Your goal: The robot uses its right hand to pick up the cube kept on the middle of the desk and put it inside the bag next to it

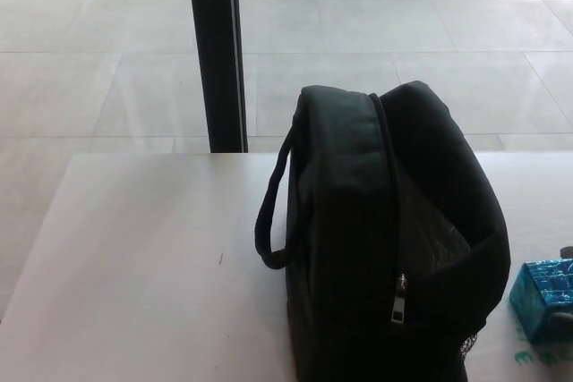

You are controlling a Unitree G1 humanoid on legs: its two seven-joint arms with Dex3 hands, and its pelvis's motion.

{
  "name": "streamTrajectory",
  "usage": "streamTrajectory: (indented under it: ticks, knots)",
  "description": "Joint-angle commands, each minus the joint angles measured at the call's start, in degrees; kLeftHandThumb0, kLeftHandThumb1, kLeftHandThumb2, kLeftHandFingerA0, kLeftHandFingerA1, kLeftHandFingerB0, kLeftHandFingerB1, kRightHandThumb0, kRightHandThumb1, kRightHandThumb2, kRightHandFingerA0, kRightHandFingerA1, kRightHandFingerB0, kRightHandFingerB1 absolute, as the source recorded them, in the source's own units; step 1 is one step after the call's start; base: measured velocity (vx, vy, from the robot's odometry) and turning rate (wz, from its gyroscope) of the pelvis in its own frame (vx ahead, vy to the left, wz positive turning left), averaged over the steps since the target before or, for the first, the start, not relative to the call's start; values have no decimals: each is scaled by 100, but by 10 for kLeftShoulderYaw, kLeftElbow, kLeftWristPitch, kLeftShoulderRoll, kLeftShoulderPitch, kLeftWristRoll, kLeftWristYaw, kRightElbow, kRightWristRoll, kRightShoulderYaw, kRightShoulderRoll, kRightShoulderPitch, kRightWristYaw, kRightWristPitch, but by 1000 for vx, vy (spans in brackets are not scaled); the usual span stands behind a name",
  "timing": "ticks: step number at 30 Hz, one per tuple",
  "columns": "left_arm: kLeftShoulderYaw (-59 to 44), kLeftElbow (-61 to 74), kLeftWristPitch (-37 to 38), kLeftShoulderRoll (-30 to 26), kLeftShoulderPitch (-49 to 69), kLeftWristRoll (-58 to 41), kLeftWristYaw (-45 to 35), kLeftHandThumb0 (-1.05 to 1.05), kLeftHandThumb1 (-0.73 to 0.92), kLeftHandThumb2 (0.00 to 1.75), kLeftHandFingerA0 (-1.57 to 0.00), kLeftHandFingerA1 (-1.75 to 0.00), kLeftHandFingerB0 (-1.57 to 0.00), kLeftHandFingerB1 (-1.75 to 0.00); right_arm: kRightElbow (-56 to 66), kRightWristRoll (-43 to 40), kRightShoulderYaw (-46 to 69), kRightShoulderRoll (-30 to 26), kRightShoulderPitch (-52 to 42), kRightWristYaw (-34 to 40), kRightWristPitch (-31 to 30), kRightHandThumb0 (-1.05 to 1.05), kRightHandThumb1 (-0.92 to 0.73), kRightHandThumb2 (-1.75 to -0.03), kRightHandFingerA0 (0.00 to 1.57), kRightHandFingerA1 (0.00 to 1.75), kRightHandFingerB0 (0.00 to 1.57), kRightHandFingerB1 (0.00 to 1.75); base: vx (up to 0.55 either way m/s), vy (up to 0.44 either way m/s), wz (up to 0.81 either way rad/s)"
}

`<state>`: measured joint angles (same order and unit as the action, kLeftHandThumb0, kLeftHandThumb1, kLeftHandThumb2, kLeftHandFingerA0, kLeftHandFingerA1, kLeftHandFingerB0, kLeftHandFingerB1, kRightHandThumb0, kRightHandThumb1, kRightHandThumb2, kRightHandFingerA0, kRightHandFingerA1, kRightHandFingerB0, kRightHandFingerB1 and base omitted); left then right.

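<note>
Head view. The white surface (pixel 134 257) carries 2 things, both toward its right side. The largest is the black bag (pixel 385 239), standing upright near the front edge with its carry strap (pixel 273 212) hanging on the side toward the left edge. Its zipper (pixel 399 297) runs down the front, and the top appears to gape toward the right, showing a grey lining; how far that mouth is open cannot be settled from this angle. Beyond the far edge stand a dark vertical post (pixel 215 51) and a pale tiled floor (pixel 403 33).

The teal cube (pixel 544 297) rests on the surface just beside the bag's right flank, close to the right edge and cut off by the picture border, not in the middle of the surface. It appears roughly equal-sided, so no long axis governs the grasp.

Of the right hand (pixel 566 252) only two dark fingertips show at the picture's right border, apart, one just above the cube and one lower, in front of its side; whether they are touching the cube cannot be told. The left hand does not show.

The governing relation: the cube lies close to and slightly inboard of the right hand, which is judged far the nearer. The bag lies immediately leftward, so transfer would call for a lift and a short leftward carry over its rim.
</note>
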<state>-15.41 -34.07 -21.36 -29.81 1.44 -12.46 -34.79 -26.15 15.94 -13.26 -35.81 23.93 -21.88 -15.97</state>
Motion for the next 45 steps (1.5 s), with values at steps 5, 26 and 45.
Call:
streamTrajectory:
  ticks: [5,26,45]
  knots:
    - [0,8,-3,-9,-9,-1,5,-65,58,56,-23,-52,-27,-38,-23,34,-27,24,5,25,46,-70,-50,-69,20,68,0,17,0,0,0]
    - [-85,93,-61,51,-21,-76,-12,-68,65,59,-21,-49,-21,-39,5,65,-46,58,48,21,11,-63,-49,-68,48,69,5,21,0,0,2]
    - [-77,90,-48,50,-21,-59,-6,-69,63,58,-25,-49,-26,-40,31,204,-169,25,41,42,44,-27,-60,-66,82,143,93,63,0,0,0]
